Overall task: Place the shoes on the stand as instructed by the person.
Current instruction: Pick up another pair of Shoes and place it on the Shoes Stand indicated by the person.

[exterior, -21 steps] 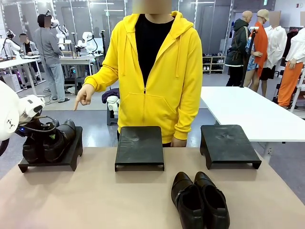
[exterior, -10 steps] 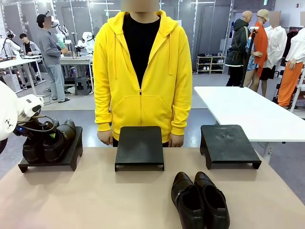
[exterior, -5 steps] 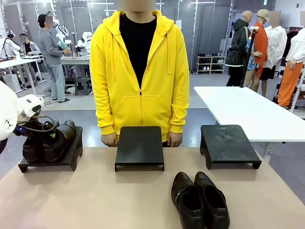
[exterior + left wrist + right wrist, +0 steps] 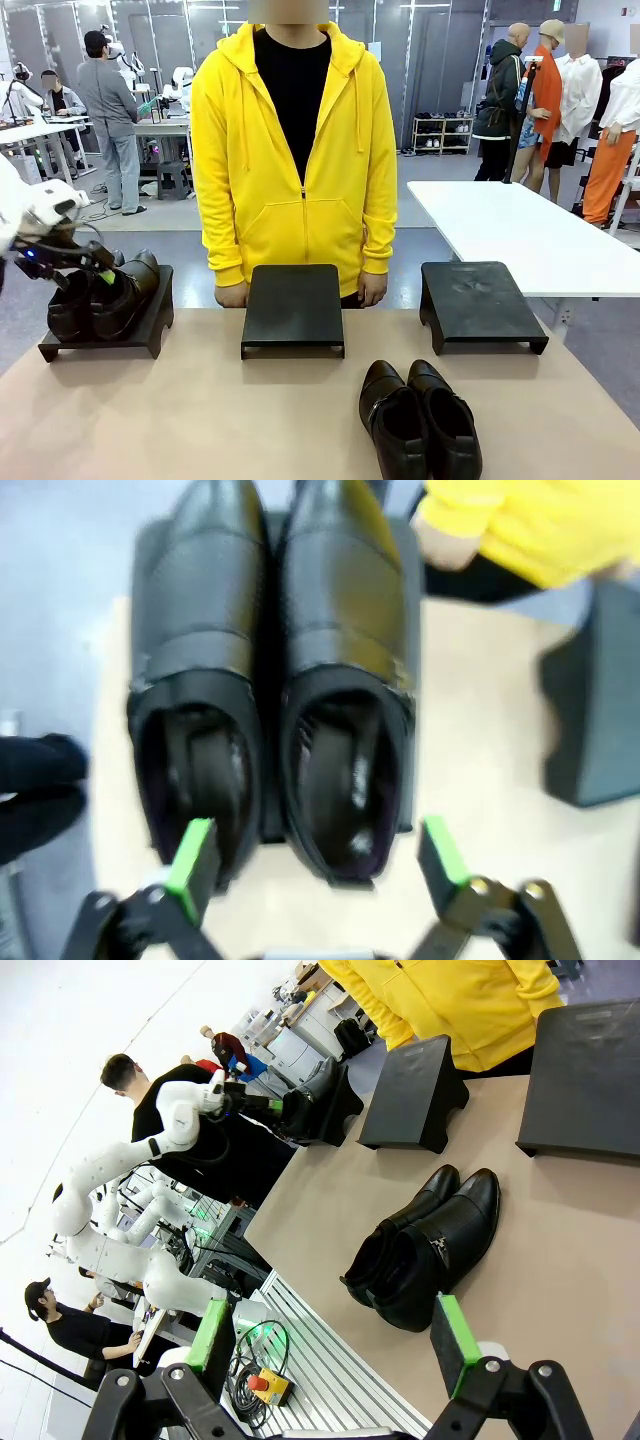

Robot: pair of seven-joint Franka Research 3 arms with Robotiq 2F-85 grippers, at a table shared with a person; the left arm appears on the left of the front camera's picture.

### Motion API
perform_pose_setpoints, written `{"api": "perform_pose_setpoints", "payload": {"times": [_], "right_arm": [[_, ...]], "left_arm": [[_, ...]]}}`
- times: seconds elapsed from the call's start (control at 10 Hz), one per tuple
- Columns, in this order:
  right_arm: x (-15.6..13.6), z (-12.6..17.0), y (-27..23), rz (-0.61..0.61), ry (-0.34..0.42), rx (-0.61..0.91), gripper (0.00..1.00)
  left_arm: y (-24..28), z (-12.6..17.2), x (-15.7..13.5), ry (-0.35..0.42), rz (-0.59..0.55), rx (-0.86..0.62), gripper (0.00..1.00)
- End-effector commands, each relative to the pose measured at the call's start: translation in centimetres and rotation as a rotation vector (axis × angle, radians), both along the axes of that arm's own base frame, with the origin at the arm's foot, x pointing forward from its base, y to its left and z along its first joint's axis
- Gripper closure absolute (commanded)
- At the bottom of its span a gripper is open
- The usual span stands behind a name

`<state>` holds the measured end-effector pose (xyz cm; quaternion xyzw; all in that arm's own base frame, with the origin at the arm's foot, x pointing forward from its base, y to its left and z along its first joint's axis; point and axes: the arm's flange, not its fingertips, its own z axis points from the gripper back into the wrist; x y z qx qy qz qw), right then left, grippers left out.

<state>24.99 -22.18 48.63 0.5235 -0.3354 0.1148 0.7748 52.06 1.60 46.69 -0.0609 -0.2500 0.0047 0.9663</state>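
One pair of shiny black shoes (image 4: 105,295) (image 4: 270,680) stands on the left stand (image 4: 100,338). My left gripper (image 4: 85,268) (image 4: 315,855) hovers open just behind their heels, its green pads (image 4: 190,855) spread wide and gripping nothing. A second pair of shoes (image 4: 420,420) (image 4: 425,1250) lies on the table near the front, right of centre. My right gripper (image 4: 330,1335) hangs open above the table's near edge, well short of that pair. The person (image 4: 295,150) in a yellow hoodie stands behind the middle stand (image 4: 293,305), both hands down at the table edge.
The middle stand and the right stand (image 4: 480,300) (image 4: 590,1080) are bare. The beige table (image 4: 200,420) has free room at front left. A white table (image 4: 510,230) stands behind on the right. Other people are farther off.
The person's pointing hand has dropped to the side. My left gripper has lifted and drawn back slightly from the shoes on the left stand.
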Motion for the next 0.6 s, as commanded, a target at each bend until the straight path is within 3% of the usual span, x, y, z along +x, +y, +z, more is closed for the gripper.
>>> {"api": "perform_pose_setpoints", "payload": {"times": [0.0,0.3,0.5], "right_arm": [[0.0,0.2,-0.1,0.003,-0.018,0.006,0.00],[0.0,0.2,-0.1,0.003,-0.018,0.006,0.00],[0.0,0.2,-0.1,0.003,-0.018,0.006,0.00]], "left_arm": [[3.9,4.4,-3.3,0.091,-0.069,-0.068,0.00],[8.9,7.4,-10.6,0.104,-0.158,-0.256,0.00],[13.2,8.3,-16.3,0.066,-0.268,-0.459,0.00]]}}
